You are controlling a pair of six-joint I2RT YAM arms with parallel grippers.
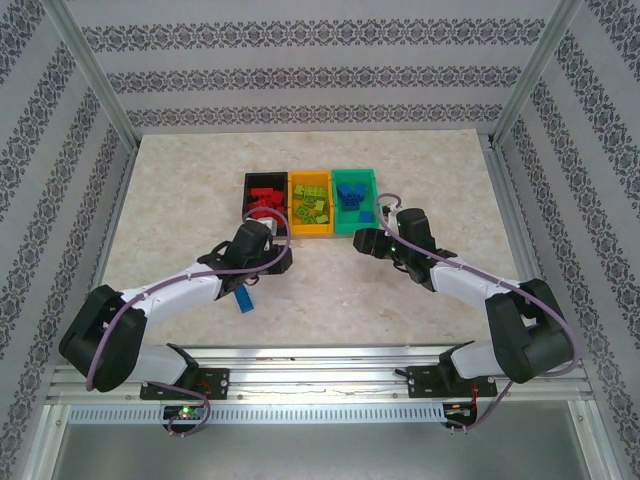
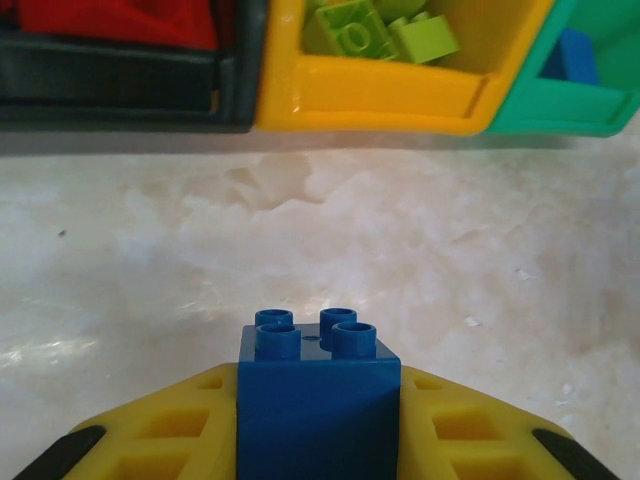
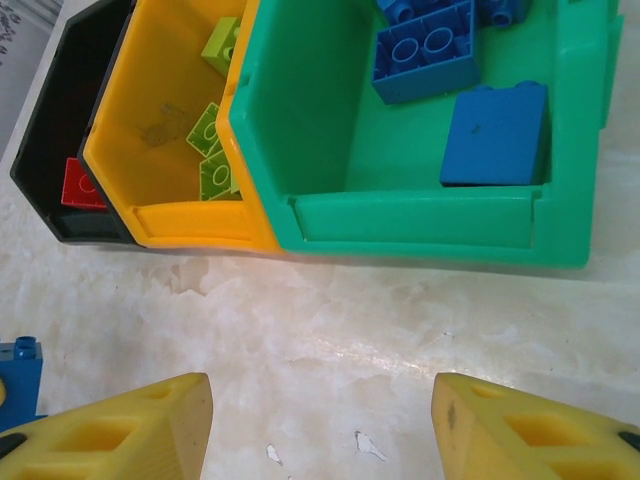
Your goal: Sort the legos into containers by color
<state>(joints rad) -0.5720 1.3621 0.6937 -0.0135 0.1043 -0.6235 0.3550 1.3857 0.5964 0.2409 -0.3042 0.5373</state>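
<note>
My left gripper (image 2: 320, 385) is shut on a blue lego (image 2: 318, 390), studs up, just above the table in front of the bins; that lego also shows at the left edge of the right wrist view (image 3: 20, 368). The black bin (image 1: 250, 183) holds red legos (image 1: 264, 197). Lime legos (image 1: 311, 207) lie in the orange-yellow bin (image 1: 310, 233), and blue legos (image 3: 495, 135) in the green bin (image 3: 420, 215). My right gripper (image 3: 322, 400) stands open over bare table before the green bin. Another blue lego (image 1: 243, 298) lies beside my left forearm.
The three bins stand side by side at the back middle of the marble-patterned table (image 1: 330, 300). Patterned walls and metal frame posts (image 1: 95, 75) close in the sides and back. Small white chips (image 3: 365, 445) mark the table under my right gripper.
</note>
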